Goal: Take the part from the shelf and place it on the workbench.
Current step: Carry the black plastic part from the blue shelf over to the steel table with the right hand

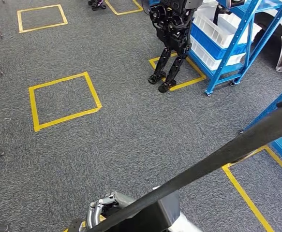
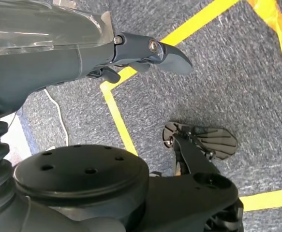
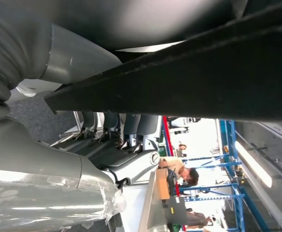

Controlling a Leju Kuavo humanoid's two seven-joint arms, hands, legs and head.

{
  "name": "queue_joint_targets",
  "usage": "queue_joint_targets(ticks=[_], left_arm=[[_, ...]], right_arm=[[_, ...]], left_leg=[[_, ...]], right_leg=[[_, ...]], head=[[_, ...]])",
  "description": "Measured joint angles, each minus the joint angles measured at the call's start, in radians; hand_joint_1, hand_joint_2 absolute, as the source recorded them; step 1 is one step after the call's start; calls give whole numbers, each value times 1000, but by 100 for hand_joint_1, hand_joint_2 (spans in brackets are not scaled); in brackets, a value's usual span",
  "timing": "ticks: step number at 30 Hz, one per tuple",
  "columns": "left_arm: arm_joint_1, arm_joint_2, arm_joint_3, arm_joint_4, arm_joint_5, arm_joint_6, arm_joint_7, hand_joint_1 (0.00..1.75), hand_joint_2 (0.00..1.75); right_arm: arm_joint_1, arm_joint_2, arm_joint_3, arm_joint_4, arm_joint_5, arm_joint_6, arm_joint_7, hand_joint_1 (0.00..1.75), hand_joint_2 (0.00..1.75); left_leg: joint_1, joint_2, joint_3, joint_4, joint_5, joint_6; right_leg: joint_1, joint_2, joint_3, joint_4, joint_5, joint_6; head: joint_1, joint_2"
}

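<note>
Carrying a long dark part [image 1: 219, 154], we hold it across our front, its long axis running from low near our body up and away to our right, past a blue shelf [image 1: 238, 43] that stands ahead on the right. Our right hand [image 3: 106, 154] sits under the part in the right wrist view, dark fingers [image 3: 132, 128] curled up against its underside, so we judge this hand is gripping it near the lower end. Our left hand [image 2: 146, 50] hangs over grey carpet [image 1: 132, 135] and yellow floor tape [image 2: 113, 111], fingers drawn together on nothing, well apart from the part. In the head view a silver hand [image 1: 99, 210] shows just beside the part's near end; which arm it belongs to we cannot tell. Another robot [image 1: 172, 34] stands beside the shelf. We judge the part is off the shelf and the workbench remains to be reached, with the right hand alone set to lower it.
</note>
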Motion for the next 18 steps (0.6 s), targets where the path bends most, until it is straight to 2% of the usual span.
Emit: queue_joint_targets(ticks=[3,4,5,8,9,10,12,13,14,15,16,18], left_arm=[[-2,-1,0,0,0,0,-2,0,175],[-3,-1,0,0,0,0,-3,0,175],[-3,-2,0,0,0,-1,-4,0,175],[-2,-1,0,0,0,-2,-4,0,175],[-2,-1,0,0,0,-2,-4,0,175],[-3,0,0,0,0,-2,-4,0,175],[-2,2,0,0,0,-2,-4,0,175],[-1,2,0,0,0,-2,-5,0,175],[-1,3,0,0,0,-2,-5,0,175],[-1,4,0,0,0,-2,-5,0,175],[-2,5,0,0,0,-2,-5,0,175],[-2,5,0,0,-1,-2,-5,0,175]], right_arm=[[-1,0,0,-1,-1,0,0,175,175],[-2,0,0,-2,-1,0,0,175,175],[-2,0,0,-2,-1,1,0,175,175],[-2,0,0,-5,-2,1,-1,175,175],[-2,0,0,-6,-2,1,-1,175,175],[-2,1,0,-7,-2,2,-1,175,175],[-1,2,0,-8,-2,2,-1,175,175],[0,2,0,-7,-2,2,-1,175,175],[1,2,0,-7,-2,2,-1,175,175],[2,2,0,-7,-2,2,-1,175,175],[2,2,0,-7,-1,2,-1,175,175],[1,1,0,-8,-1,2,-1,175,175]], left_leg=[[-5,-7,3,0,0,0],[-5,-8,1,0,1,-2],[-4,-9,-2,-1,2,-5],[-3,-9,-5,-4,3,-17],[-4,-8,-10,8,-9,-21],[-3,-7,-23,39,-30,-26],[2,-5,-75,154,-90,-36],[5,-4,-101,211,-111,-40],[8,-3,-114,243,-115,-45],[11,-2,-108,235,-101,-49],[15,0,-84,189,-70,-52],[20,4,-19,60,-16,-57]], right_leg=[[15,9,85,-192,102,-26],[20,12,105,-239,118,-34],[24,14,114,-262,122,-38],[21,11,122,-288,128,-41],[18,9,126,-298,134,-43],[14,6,131,-308,139,-45],[13,1,132,-312,142,-48],[13,-1,131,-312,142,-48],[13,-2,131,-311,141,-47],[12,-3,131,-310,140,-46],[10,-3,132,-307,138,-43],[9,-2,129,-294,130,-30]], head=[[0,0],[0,0],[-1,0],[-1,0],[-2,0],[-2,0],[-3,0],[-3,0],[-3,0],[-2,0],[-3,0],[-4,0]])
